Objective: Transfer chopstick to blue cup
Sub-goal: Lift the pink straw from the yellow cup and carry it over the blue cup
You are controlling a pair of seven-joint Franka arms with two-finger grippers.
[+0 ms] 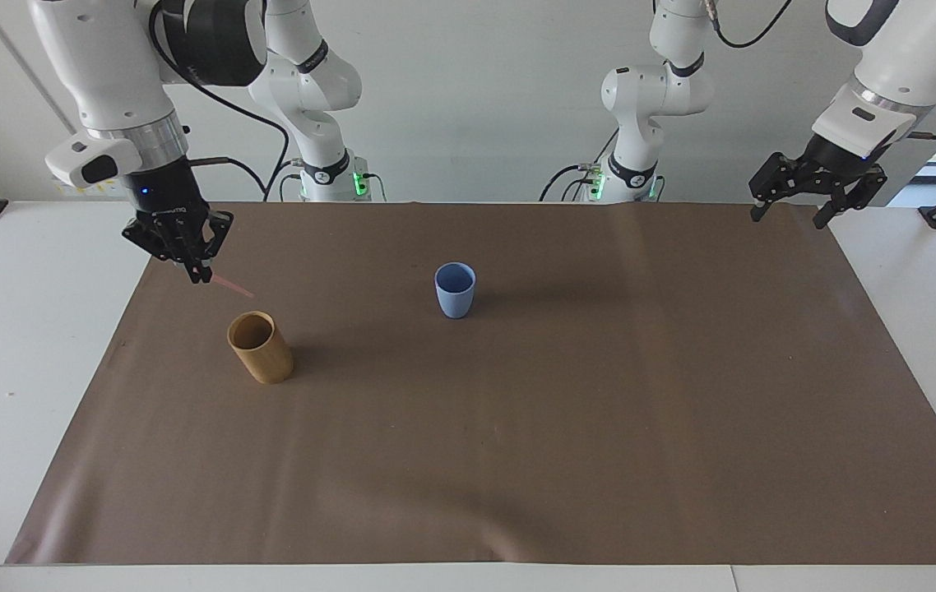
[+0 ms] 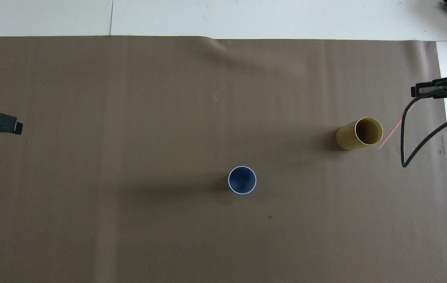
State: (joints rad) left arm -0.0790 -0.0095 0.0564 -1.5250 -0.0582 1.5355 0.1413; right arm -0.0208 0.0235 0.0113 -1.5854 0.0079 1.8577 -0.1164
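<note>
While your right gripper (image 1: 199, 275) pinches the pink chopstick (image 1: 231, 286) in the air above the tan cup (image 1: 261, 348), the blue cup (image 1: 455, 289) sits empty mid-mat. Carrying and dropping remain. Your left gripper (image 1: 792, 209) waits, fingers wide.

A thin pink chopstick (image 1: 231, 285) pokes out toward four o'clock from a black right gripper (image 1: 197, 274). The small cup (image 1: 455, 290) is light blue. The tall round cup (image 1: 260, 347) is tan. The mat (image 1: 517, 427) is plain brown.
</note>
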